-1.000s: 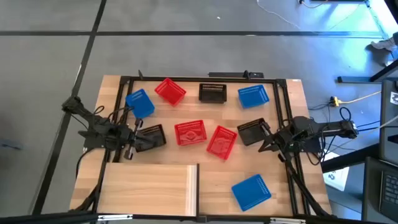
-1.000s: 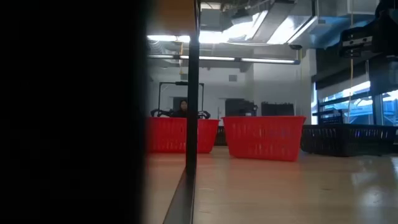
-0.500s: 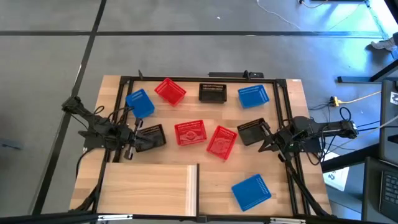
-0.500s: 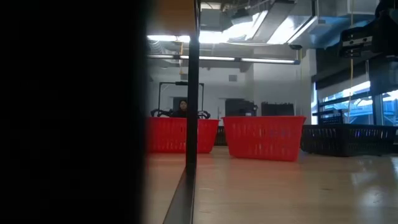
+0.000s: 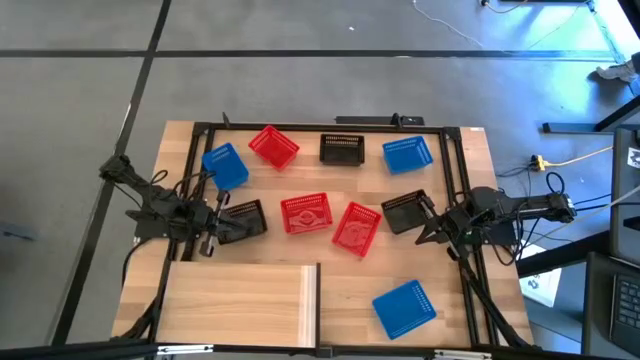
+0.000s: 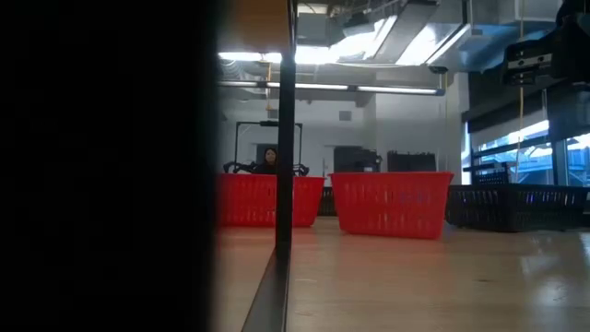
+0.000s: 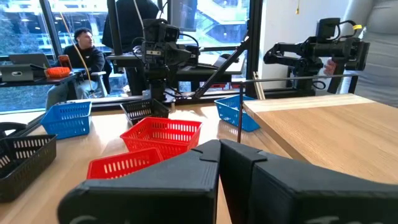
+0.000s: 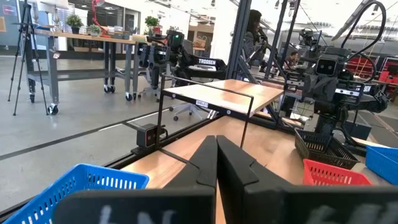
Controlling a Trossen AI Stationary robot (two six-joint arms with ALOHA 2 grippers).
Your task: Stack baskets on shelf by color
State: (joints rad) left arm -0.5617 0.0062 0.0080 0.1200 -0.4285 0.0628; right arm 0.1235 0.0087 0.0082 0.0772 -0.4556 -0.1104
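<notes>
Baskets lie scattered on the wooden table. Three are blue (image 5: 225, 165) (image 5: 407, 153) (image 5: 404, 307), three red (image 5: 273, 146) (image 5: 306, 213) (image 5: 356, 228) and three black (image 5: 342, 148) (image 5: 242, 220) (image 5: 405, 211). The pale shelf (image 5: 240, 305) lies flat at the near left with nothing on it. My left gripper (image 5: 218, 215) hovers shut at the table's left side, beside a black basket. At the right side my right gripper (image 5: 428, 222) hovers shut next to another black basket. In each wrist view the fingers (image 7: 219, 149) (image 8: 216, 146) are pressed together with nothing between them.
A black frame (image 5: 330, 127) runs around the table's far part and sides. In the low view a dark mass (image 6: 106, 166) blocks the left half. Bare tabletop (image 5: 350, 290) lies between the shelf and the near blue basket. People sit in the room beyond (image 7: 84, 53).
</notes>
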